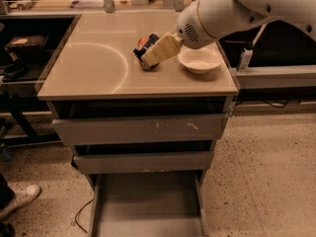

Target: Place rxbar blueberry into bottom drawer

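Step in hand: carry phase, i.e. bar picked up, not yet delivered. The pincer (146,56) sits over the worktop (89,68) w/ the arm coming in from the upper right of the view. It's pinching the rxbar blueberry (147,45), whose dark wrapper shows tilted along the upper edge of the cream finger, at the tip. So the task's thing is in the pincer, up at worktop level, not in any drawer.

Right behind and partly under the pincer lies an orange soda can (143,40), mostly hidden. Whether bar or pincer touches it can't be told. A white bowl (199,60) stands just beside the pincer, on the view's right.

The bottom drawer (148,204) is pulled out, well below the pincer and nearer the camera. Its grey floor is bare as far as seen. The top drawer (140,129) and middle drawer (143,161) sit between pincer and target, both approx shut.

Next move, as a judgement: lift clear of can and bowl, bring the bar out past the worktop's front edge toward the camera, then go down in front of the 2 upper drawer fronts. Release should come only once the bar is low over the tray floor. Risks: clipping the can on the way out, or letting go too high so the bar bounces over the low side walls
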`<state>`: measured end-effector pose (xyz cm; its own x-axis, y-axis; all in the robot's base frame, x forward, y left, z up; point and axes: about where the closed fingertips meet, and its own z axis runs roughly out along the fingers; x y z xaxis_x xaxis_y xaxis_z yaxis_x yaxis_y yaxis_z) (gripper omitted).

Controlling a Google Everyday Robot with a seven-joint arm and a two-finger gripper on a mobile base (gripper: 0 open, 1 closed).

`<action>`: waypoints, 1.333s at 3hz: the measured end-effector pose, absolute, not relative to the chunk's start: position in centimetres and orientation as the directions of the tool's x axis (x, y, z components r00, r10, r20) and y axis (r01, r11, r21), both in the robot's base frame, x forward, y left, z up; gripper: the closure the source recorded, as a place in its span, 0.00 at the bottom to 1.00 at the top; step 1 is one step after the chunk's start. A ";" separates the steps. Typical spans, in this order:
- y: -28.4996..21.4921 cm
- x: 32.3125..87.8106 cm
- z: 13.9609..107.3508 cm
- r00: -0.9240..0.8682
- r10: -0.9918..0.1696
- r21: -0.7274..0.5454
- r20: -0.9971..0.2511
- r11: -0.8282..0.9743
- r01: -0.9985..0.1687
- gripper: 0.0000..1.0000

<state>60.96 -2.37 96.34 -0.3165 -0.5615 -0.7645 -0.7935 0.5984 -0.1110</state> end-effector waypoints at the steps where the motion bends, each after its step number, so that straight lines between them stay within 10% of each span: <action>1: -1.8 57.9 94.4 -0.376 -0.490 -0.033 -0.787 0.642 -0.766 1.00; 4: -1.8 53.1 79.5 -0.585 -0.390 0.186 -0.712 0.698 -0.692 1.00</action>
<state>53.10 -1.81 79.46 -0.5847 -0.3897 -0.7115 -0.6917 0.6977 0.1862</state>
